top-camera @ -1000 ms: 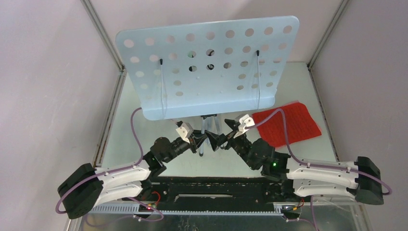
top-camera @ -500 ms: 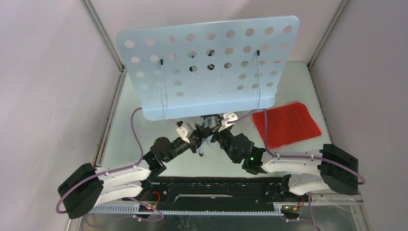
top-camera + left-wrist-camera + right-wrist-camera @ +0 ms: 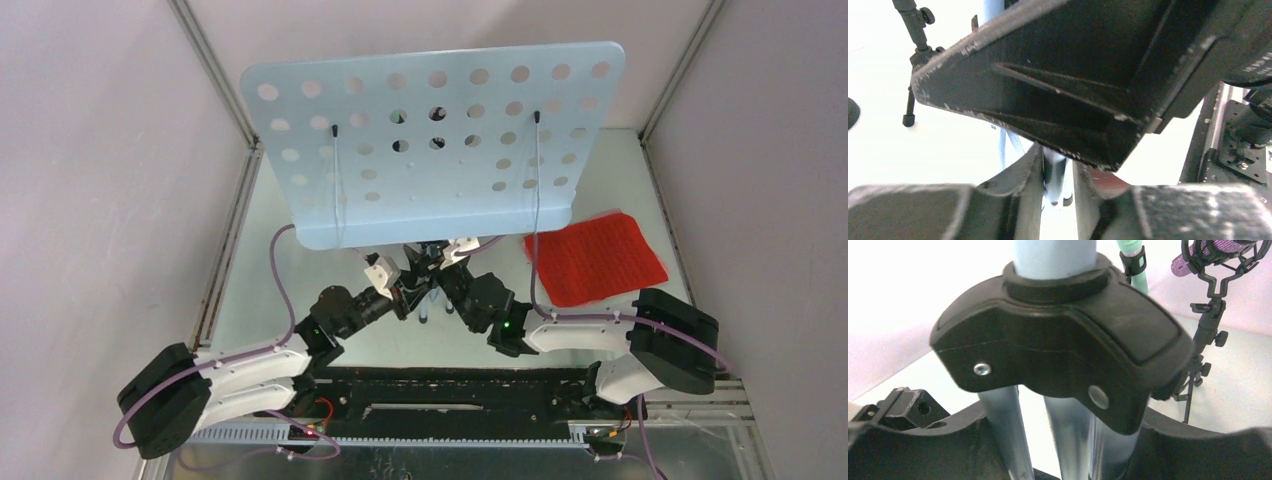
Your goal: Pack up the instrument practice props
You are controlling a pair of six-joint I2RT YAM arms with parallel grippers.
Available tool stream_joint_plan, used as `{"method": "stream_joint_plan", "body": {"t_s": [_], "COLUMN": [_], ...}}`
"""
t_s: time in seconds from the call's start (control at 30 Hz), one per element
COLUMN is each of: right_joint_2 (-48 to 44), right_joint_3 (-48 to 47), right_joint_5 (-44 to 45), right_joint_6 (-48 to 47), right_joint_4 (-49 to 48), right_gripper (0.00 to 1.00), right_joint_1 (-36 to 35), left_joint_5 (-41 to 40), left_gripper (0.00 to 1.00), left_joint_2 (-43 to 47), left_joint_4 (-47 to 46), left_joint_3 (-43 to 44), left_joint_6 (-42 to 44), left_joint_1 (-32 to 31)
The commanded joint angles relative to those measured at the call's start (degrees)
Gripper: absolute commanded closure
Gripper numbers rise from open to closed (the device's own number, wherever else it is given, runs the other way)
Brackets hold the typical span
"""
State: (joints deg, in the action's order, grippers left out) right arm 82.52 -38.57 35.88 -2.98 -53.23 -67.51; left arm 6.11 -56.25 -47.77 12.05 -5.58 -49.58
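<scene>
A: Music desk (image 3: 430, 140)?
B: Back-centre of the table (image 3: 300, 300), up on the tripod (image 3: 1063, 350).
A: Score sheet (image 3: 595, 258)?
B: Flat on the table, right of the tripod, just in front of the desk's right corner.
A: Mics?
B: Right wrist view: both beyond the tripod. One microphone (image 3: 1215, 250) sits in a mic mount (image 3: 1206, 332) standing on the table, the other microphone (image 3: 1134, 260) to its left.

Top view evenly lit and sharp; wrist views glare white behind the tripod (image 3: 1058, 350) (near jaws blurred)
</scene>
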Motion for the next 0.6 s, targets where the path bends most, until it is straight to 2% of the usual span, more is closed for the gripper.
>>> {"method": "stream_joint_plan", "body": {"t_s": [0.0,0.13,0.2,0.3,0.5,0.57], "right_joint_2": [1.6,2.2,2.2,1.5,-2.7,-4.4], "right_joint_3": [-1.3,-1.1,-1.1,-1.1,-1.1,-1.1], "right_joint_5": [3.4,3.9,4.0,4.5,4.4,4.0], "right_joint_6": [-0.6,-1.2,-1.6,-1.9,-1.6,-1.7], "right_joint_4": [-1.0,-1.6,-1.4,-0.7,4.3,6.9], "right_gripper": [0.41,0.53,0.58,0.65,0.89,0.94], "right_joint_1": [-0.1,-0.7,-1.0,-1.3,-1.6,-1.8], "left_joint_5": [0.0,-1.4,-2.6,-4.5,-9.8,-9.7], "left_gripper": [0.63,0.40,0.34,0.31,0.23,0.23], "left_joint_2": [3.2,7.6,11.3,16.4,23.9,25.1], "left_joint_4": [1.5,2.4,3.9,6.7,10.8,11.4], "left_joint_3": [-2.8,-5.4,-6.6,-7.8,-9.1,-9.2], "left_joint_6": [-0.2,-1.7,-2.3,-3.3,-6.1,-6.5], "left_joint_1": [0.0,0.1,0.1,0.1,0.1,0.1]}}
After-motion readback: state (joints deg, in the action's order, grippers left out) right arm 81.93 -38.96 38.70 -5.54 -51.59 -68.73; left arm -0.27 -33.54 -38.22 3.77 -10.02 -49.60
